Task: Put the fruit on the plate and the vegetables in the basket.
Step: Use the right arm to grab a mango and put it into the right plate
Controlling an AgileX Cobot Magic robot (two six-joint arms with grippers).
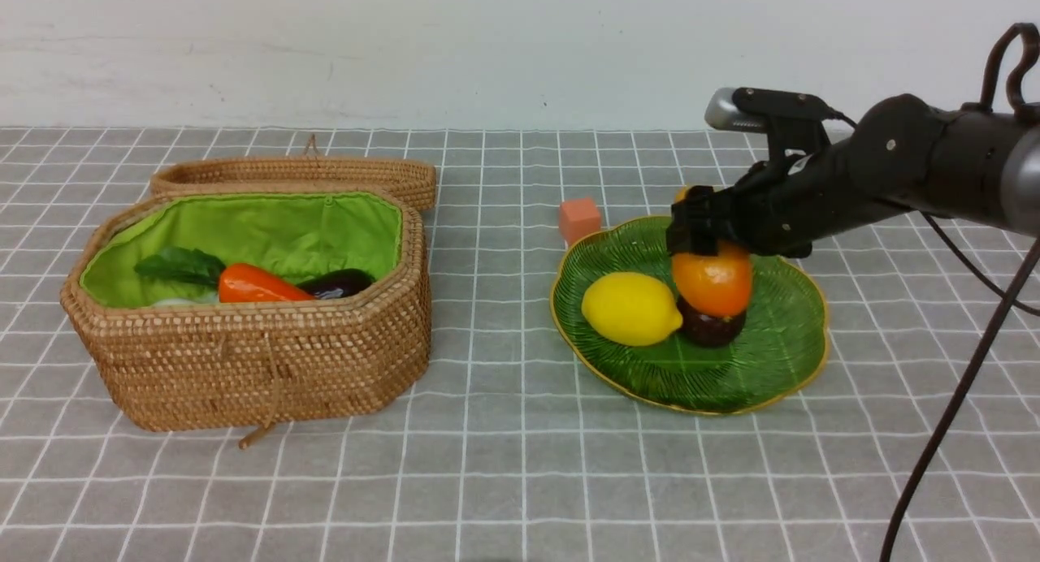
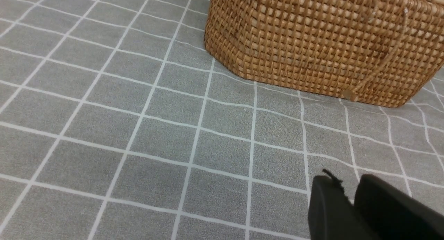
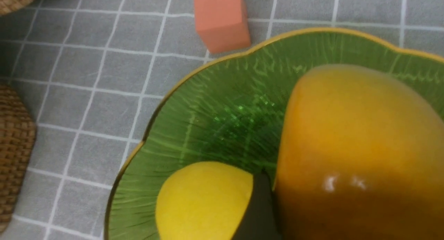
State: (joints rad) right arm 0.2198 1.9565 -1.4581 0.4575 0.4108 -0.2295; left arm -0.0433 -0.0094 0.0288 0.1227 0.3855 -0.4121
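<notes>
Orange cube (image 1: 579, 218) is located just beyond the plate's (image 1: 780, 359) far-left rim. Lemon (image 1: 630, 308) and maroon fruit (image 1: 712, 325) are crowded against the mango (image 1: 713, 279), which is grasped by the right gripper (image 1: 700, 223) over the plate. Carrot (image 1: 258, 284) and eggplant (image 1: 339, 283) are contained in the basket (image 1: 268, 359). Left gripper (image 2: 350, 205) is nearly closed, empty.

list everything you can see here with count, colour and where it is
basket: 1, brown wicker, green lining, table's left
lid: 1, brown wicker, behind basket
carrot: 1, orange, green leaves, in basket
eggplant: 1, dark purple, in basket
plate: 1, green, yellow rim, table's right
lemon: 1, yellow, on plate
maroon fruit: 1, dark, on plate under mango
mango: 1, orange-yellow, in right gripper over plate
cube: 1, orange, behind plate
right gripper: black, around mango
left gripper: black, near basket
</notes>
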